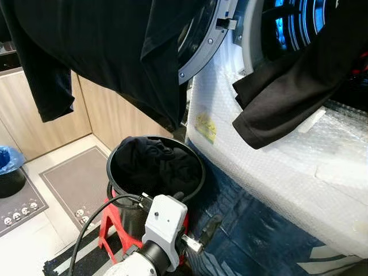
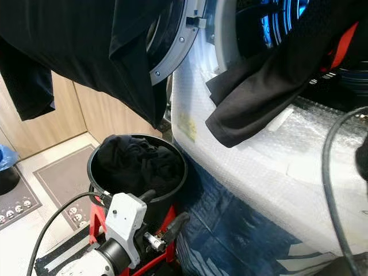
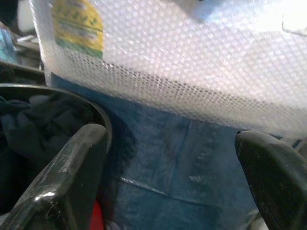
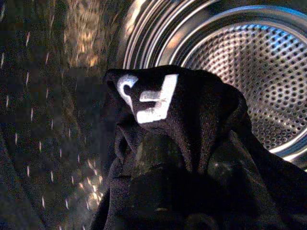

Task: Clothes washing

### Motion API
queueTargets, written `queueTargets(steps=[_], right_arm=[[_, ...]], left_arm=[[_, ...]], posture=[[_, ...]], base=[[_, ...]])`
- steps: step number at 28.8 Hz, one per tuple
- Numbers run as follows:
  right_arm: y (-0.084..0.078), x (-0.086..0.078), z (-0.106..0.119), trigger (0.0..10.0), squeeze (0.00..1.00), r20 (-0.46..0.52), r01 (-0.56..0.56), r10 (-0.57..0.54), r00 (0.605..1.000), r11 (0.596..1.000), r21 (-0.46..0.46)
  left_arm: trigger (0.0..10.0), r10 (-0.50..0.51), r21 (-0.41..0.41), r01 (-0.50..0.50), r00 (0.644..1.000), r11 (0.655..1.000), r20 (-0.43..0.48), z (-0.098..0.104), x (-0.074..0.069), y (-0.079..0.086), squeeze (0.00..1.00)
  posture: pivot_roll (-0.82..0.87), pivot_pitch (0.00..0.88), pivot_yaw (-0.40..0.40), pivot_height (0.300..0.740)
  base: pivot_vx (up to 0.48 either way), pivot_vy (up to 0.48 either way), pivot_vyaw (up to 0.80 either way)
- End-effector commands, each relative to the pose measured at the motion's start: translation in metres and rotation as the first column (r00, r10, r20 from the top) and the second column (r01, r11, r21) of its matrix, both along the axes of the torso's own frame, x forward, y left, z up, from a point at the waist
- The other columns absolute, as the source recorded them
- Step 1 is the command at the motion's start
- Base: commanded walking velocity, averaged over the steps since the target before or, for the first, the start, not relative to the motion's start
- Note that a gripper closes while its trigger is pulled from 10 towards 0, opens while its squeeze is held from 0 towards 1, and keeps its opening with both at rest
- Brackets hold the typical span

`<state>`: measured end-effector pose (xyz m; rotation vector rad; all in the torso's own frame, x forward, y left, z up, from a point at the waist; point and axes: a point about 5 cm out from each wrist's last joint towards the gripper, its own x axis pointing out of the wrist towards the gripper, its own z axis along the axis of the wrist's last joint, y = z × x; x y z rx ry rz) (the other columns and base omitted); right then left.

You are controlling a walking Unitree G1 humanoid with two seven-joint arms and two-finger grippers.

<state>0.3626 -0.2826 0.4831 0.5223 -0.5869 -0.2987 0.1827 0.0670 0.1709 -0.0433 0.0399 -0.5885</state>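
A black garment (image 1: 115,46) hangs across the top of the view, another in front of the washer's open drum (image 1: 305,23). Inside the drum mouth, my right gripper (image 4: 187,167) is shut on a fold of a black garment bearing white letters (image 4: 153,98); the cloth is pinched between its fingers. A round black basket (image 1: 115,178) beside the washer holds more dark clothes (image 1: 155,164). My left gripper (image 1: 195,210) is low beside the basket's rim, near the washer's front. It is open, and nothing lies between its fingers (image 3: 72,167).
The washer's body is wrapped in bubble wrap (image 1: 276,167), with blue sheeting (image 1: 253,230) at its base. Its round door (image 1: 201,40) stands open behind the hanging cloth. The basket sits on a red stand (image 1: 109,230). Grey floor mats (image 1: 75,178) and wooden cabinets (image 1: 23,121) lie to the left.
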Motion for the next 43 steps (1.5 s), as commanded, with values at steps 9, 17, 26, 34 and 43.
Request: queueTargets(steps=[9, 17, 26, 34, 43], right_arm=[[0.048, 0.039, -0.058, 10.0, 0.0, -0.358, -0.15, 0.011, 0.934, 0.919, -0.364], [0.032, 0.039, -0.076, 10.0, 0.29, -0.471, -0.182, -0.046, 0.881, 0.885, -0.428], [0.011, 0.032, -0.085, 10.0, 1.0, -0.541, -0.182, -0.117, 0.833, 0.866, -0.467], [0.02, 0.026, -0.088, 10.0, 1.0, -0.565, -0.255, -0.03, 0.825, 0.872, -0.418], [0.014, 0.0, -0.092, 10.0, 1.0, -0.522, -0.316, 0.03, 0.853, 0.825, -0.469]], left_arm=[[10.0, 0.011, -0.027, -0.011, 1.0, 1.0, -0.007, 0.006, -0.008, -0.005, 0.0], [10.0, 0.017, -0.023, -0.018, 1.0, 1.0, -0.011, 0.006, -0.005, -0.003, 0.0], [10.0, 0.001, -0.01, -0.001, 1.0, 1.0, 0.006, 0.008, 0.003, -0.002, 0.0], [10.0, -0.023, 0.006, 0.023, 0.999, 1.0, 0.031, 0.01, 0.013, 0.001, 0.0], [10.0, -0.038, 0.014, 0.037, 0.998, 0.999, 0.059, 0.014, 0.022, 0.002, 0.0]], posture=[[0.04, 0.125, -0.178, 0.74], [0.02, 0.133, -0.162, 0.74], [0.0, 0.12, -0.14, 0.74], [-0.01, 0.087, -0.109, 0.74], [-0.03, 0.05, -0.084, 0.74]], base=[[0.0, 0.0, 0.0], [0.0, 0.0, 0.0], [0.0, 0.0, 0.0], [0.0, 0.0, 0.0], [0.0, 0.0, 0.0]])
